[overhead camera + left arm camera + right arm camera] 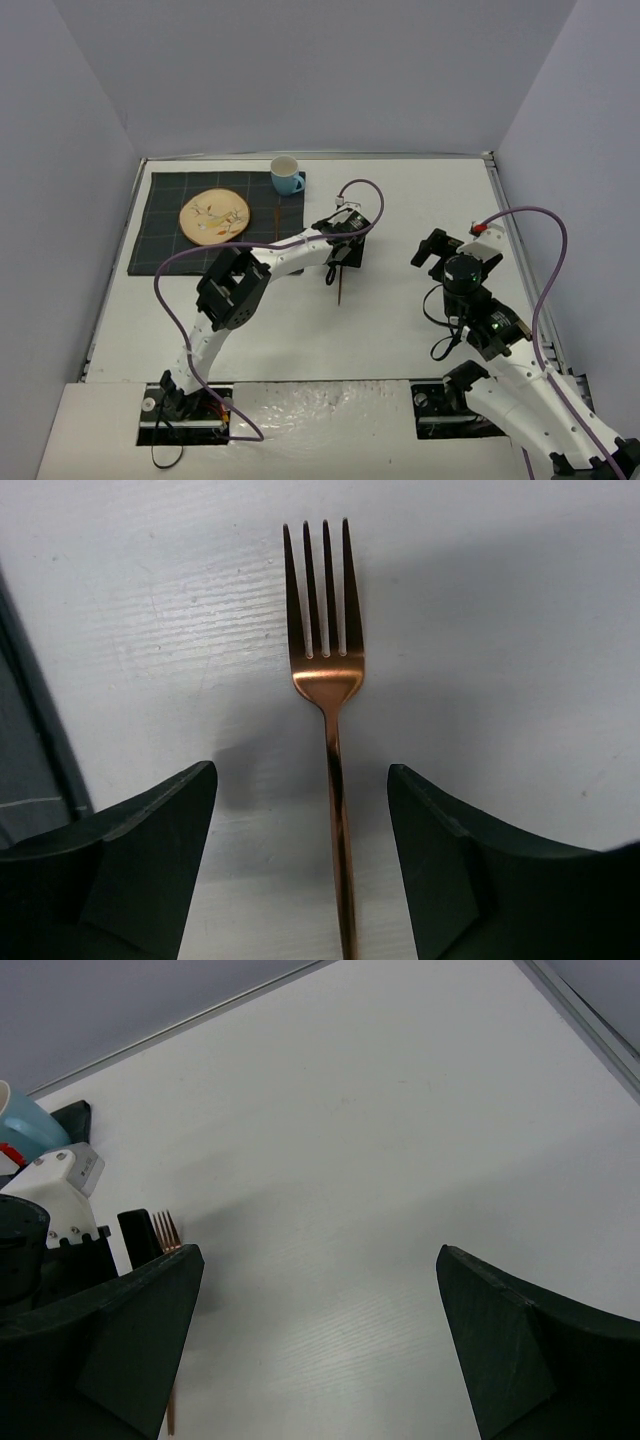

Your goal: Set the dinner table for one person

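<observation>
Just right of the placemat [160, 240], on the bare white table [420, 190], a copper fork [327, 680] lies flat, its 4 tines pointing toward the far edge. The left gripper [302, 780] hangs low over the handle, released, with 1 finger on either side and neither touching the metal. That straddle looks like lining up for a pinch across the narrow handle, where the grip is surest.

On the placemat a plate [214, 217] sits near the middle and a blue cup [286, 176] stands at its far right corner. The fork alone lies off the cloth, so it seems the next piece to be brought beside the plate.

Well to the right of the placemat, the right gripper [432, 250] is spread wide and empty, apparently parked clear of the left arm's work.
</observation>
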You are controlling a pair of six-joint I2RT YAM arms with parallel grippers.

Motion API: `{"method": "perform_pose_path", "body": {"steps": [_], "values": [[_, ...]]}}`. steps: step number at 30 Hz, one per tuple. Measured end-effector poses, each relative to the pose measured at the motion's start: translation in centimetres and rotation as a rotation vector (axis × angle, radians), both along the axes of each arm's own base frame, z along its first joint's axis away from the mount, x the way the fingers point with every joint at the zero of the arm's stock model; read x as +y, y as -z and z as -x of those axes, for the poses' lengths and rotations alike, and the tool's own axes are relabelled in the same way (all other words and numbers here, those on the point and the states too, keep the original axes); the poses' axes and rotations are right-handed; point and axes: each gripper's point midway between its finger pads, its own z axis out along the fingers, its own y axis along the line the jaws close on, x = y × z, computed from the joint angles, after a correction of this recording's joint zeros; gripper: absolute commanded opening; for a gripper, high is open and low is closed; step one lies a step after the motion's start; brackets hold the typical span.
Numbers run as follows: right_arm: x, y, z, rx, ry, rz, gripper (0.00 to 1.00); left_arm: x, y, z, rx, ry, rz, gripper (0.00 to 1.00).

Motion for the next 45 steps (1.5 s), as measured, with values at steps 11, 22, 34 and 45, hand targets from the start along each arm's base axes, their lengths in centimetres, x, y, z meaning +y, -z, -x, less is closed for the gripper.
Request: {"method": "perform_pose_path", "body": {"steps": [11, 22, 34, 45], "values": [[-0.1, 0.7, 0.2, 0.021, 0.0, 0.013, 1.0, -0.5, 0.9, 0.2, 0.022, 0.001, 0.015, 0.22], [-0.1, 0.8, 0.2, 0.023, -0.001, 0.014, 1.0, -0.7, 0.9, 0.2, 0.017, 0.014, 0.029, 0.0], [0.9, 1.6, 0.1, 0.06, -0.069, 0.045, 1.0, 9.7, -15.0, -2.4, -0.223, 0.03, 0.004, 0.0], [4.4, 2.7, -0.9, 0.098, -0.233, 0.019, 1.0, 35.1, -16.1, -5.3, -0.194, -0.24, -0.13, 0.0]]}}
